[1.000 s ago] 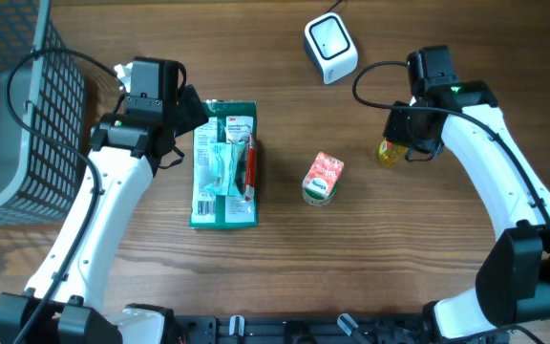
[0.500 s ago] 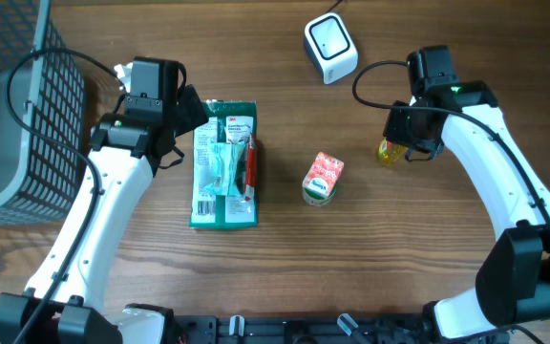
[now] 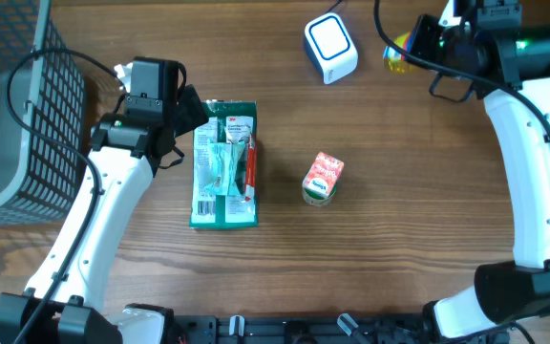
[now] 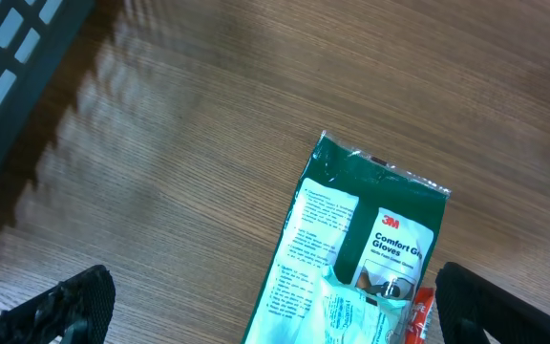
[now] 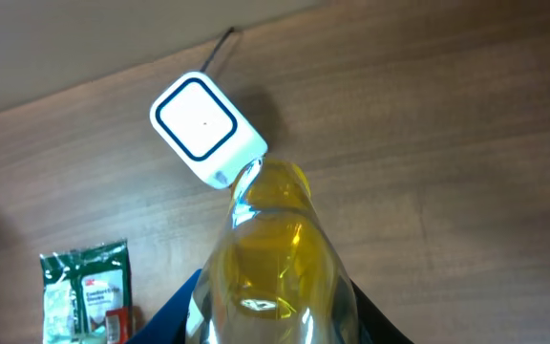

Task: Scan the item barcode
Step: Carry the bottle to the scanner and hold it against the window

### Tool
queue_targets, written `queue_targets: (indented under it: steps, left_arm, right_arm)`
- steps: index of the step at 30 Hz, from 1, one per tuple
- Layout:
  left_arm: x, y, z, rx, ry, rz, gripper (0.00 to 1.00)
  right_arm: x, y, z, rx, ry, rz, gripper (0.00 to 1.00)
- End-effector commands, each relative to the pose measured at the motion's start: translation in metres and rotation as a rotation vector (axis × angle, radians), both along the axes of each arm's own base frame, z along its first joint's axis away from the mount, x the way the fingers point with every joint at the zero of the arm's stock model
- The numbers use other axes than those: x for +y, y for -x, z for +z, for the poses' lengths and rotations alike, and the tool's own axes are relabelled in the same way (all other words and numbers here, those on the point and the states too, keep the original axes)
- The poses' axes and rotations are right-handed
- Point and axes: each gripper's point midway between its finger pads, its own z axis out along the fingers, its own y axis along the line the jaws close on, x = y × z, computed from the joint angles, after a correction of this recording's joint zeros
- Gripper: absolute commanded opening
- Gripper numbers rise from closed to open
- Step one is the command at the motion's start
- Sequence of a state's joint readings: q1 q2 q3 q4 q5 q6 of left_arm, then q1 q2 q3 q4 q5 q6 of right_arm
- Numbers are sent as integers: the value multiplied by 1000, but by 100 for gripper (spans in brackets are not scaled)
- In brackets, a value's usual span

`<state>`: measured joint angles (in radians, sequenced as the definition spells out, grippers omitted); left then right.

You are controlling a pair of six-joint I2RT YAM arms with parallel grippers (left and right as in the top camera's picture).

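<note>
Your right gripper (image 5: pixel 275 320) grasps a yellow plastic bottle (image 5: pixel 273 239) near the white square scanner (image 5: pixel 206 127). Your left gripper (image 4: pixel 280 311) is released.

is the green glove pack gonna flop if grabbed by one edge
Probably floppy: the green glove pack looks like a thin, crinkled plastic bag lying flat, so it would likely sag. Gloves inside suggest it is light. Flat, so unlikely to roll.

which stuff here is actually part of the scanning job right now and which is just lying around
In the job:
- yellow bottle, held in the right gripper
- white scanner, close to the bottle

Lying about:
- green glove pack, lying flat
- small red carton, mid-scene
- black mesh basket, far left
</note>
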<state>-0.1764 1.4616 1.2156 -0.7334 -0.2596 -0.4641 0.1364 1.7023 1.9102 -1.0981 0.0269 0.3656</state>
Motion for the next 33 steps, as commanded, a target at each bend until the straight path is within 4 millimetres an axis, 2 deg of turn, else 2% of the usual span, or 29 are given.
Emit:
queue_targets:
  steps: [1,4,7,10,13,16,18,19,22,25,28,33]
  left_arm:
    - [1,0,-3,8,-8,-9,100]
    - [1,0,-3,8,-8,-9,100]
    - [1,0,-3,8,-8,-9,100]
    - [1,0,-3,8,-8,-9,100]
    - [1,0,-3,8,-8,-9,100]
    - [1,0,-3,8,-8,-9,100]
    - [1,0,-3,8,-8,-9,100]
    - [1,0,-3,8,-8,-9,100]
    - [1,0,-3,8,-8,-9,100]
    - [1,0,-3,8,-8,-9,100]
    - [1,0,-3,8,-8,-9,100]
    - [1,0,-3,8,-8,-9,100]
  right_arm:
    - [2,-9,9,-43,8,21,4]
    - [10,-24,10,-94,42,78,4]
    - [28,-44,0,-129,130,205,4]
    - [41,-66,-23,-134,226,291,4]
    - [59,-90,-55,-133,338,396,4]
    - [63,-111,-80,-131,482,403,4]
    - [61,-127,-93,-137,644,388,4]
    - [59,-135,-95,-148,745,362,4]
    - [66,-144,-86,-193,867,325,4]
    - [87,-145,-80,-243,860,340,4]
    - [99,-147,-83,-259,877,370,4]
    - [95,-157,-87,-273,959,318,4]
